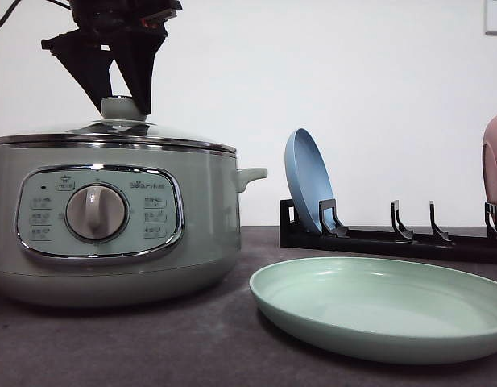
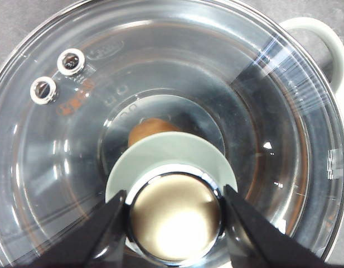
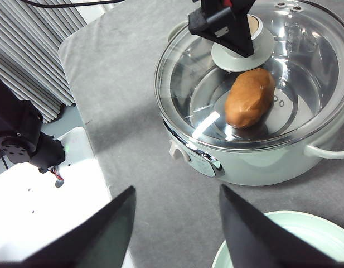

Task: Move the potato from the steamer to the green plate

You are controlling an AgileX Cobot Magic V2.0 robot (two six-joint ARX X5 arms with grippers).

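Potato, orange-brown and lumpy, lies on its side on the metal floor inside the large round sage-green steamer, seen through the closed glass lid; in the left wrist view only a small brown part of the potato shows beyond the lid's knob. Left gripper, black, stands directly over the lid with its jaws closed on the knob, one finger on each side of the chrome-topped, pale green knob; the fingers grip it. In the front view the same gripper reaches down to the knob from above. The lid rests seated on the steamer's rim. The steamer's control panel with its central dial faces the front camera, and a side handle projects toward the plates. Right gripper hangs with its jaws wide apart and nothing between them, above the dark grey bench, between the steamer and the wide, shallow, pale mint-green plate. That plate lies flat just beside the steamer. Behind it, a black slotted rack holds an upright blue plate and, at the far end, a pink plate.
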